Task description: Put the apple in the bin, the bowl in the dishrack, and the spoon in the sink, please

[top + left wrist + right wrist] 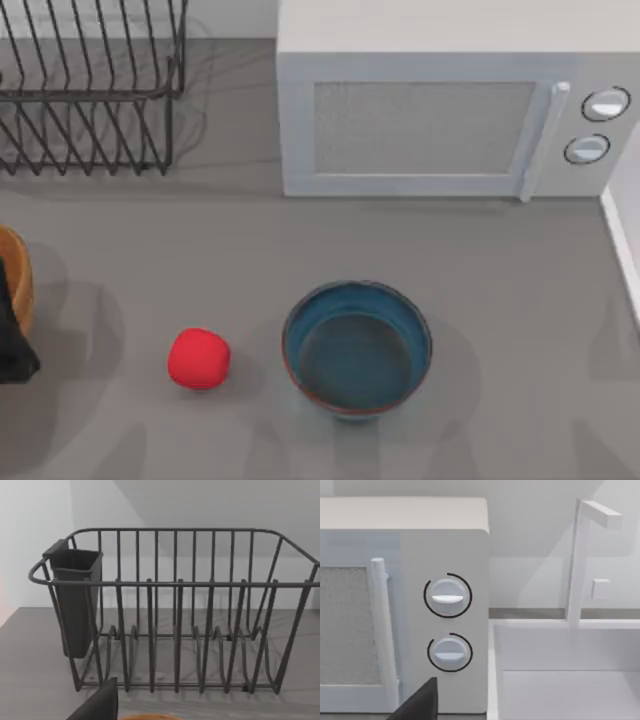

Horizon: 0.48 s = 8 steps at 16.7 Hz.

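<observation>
One microwave (440,110) stands behind bowl (357,346).

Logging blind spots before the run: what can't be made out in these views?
- Left pincer: wrist view's lower edge cuts it off, so finger state is unreadable.
- Right pincer: same, cut off at its wrist view's lower edge.
- Dishrack: cropped by the top view's upper and left edges.
- Orange-brown container: mostly beyond the top view's left edge, partly behind a black arm part.
</observation>
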Each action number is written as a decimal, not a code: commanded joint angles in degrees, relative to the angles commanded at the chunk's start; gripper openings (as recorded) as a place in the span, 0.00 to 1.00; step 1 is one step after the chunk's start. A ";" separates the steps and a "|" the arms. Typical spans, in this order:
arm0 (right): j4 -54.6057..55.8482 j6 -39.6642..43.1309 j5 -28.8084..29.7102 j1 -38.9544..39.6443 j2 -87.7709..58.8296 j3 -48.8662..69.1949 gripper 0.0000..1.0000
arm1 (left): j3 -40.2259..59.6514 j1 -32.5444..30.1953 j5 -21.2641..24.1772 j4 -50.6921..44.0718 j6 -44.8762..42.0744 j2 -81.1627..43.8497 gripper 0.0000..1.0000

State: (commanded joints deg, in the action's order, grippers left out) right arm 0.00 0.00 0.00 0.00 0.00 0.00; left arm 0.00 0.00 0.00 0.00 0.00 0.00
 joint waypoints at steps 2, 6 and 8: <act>0.00 0.00 0.00 0.00 0.00 0.00 1.00 | 0.00 0.00 0.00 0.00 0.00 0.00 1.00; 0.00 0.00 0.00 0.00 0.00 0.00 1.00 | 4.72 -2.34 0.13 -4.15 1.56 -6.00 1.00; 0.00 0.00 0.00 0.00 0.00 0.00 1.00 | 9.58 -4.59 0.18 -8.14 2.99 -12.67 1.00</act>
State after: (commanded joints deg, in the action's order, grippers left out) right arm 0.00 0.00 0.00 0.00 0.00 0.00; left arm 9.58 -4.59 0.18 -8.14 2.99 -12.67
